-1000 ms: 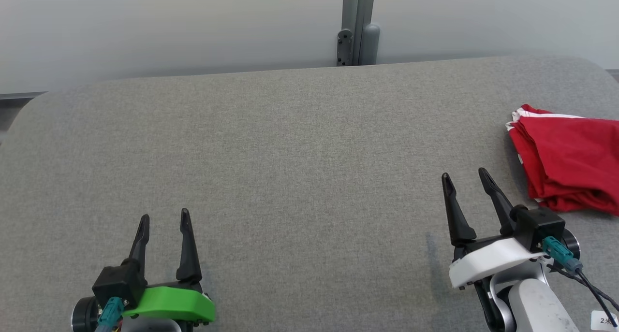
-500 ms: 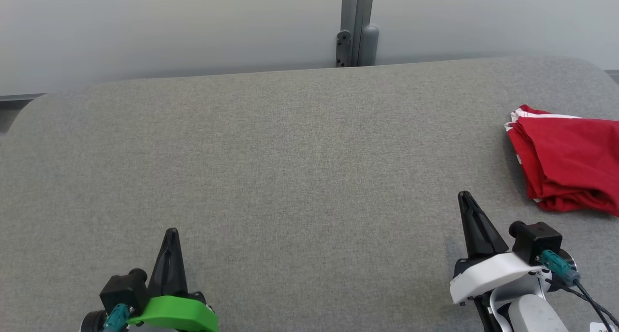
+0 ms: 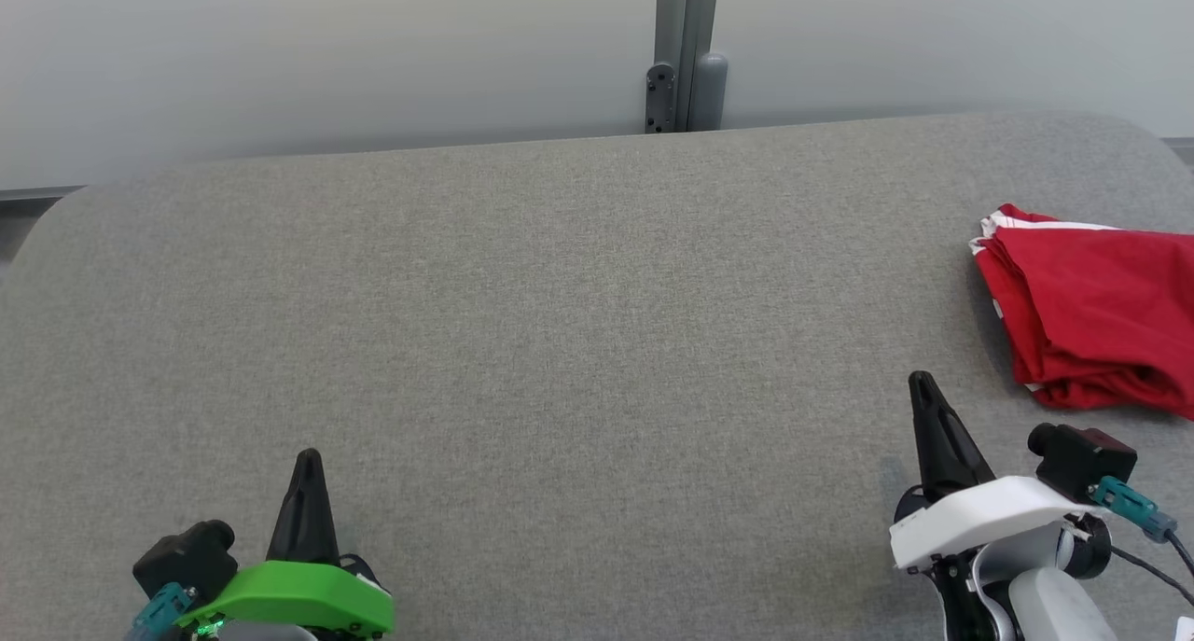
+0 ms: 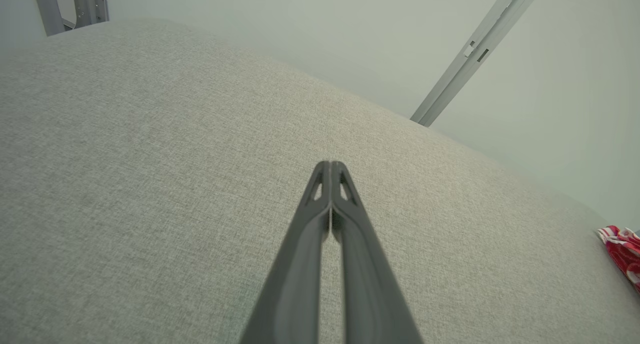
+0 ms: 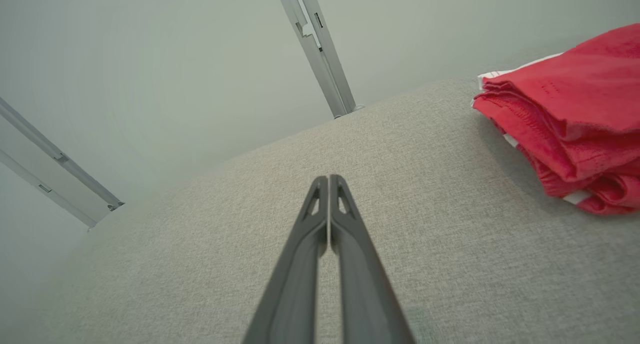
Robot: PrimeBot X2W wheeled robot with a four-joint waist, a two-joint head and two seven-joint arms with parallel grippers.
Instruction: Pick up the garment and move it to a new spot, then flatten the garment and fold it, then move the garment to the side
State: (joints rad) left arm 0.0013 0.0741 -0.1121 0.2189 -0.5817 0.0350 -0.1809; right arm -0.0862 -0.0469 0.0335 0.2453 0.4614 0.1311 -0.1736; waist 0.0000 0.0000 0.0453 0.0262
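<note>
While the left end effector [image 3: 308, 458] and right end effector [image 3: 922, 381] sit pinched together, the red garment [image 3: 1093, 316] lies on the grey fabric worktop [image 3: 578, 296], well right of the metal post [image 3: 686, 53] against the pale wall [image 3: 280, 53].

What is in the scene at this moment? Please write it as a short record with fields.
surface: grey fabric-covered table
garment: folded red cloth garment with white trim, lying at the table's right side, partly cut off by the head view's edge
left pincer: shut, empty, far from the garment
right pincer: shut, empty, near the garment but not touching it
background: grey metal post behind the table
</note>
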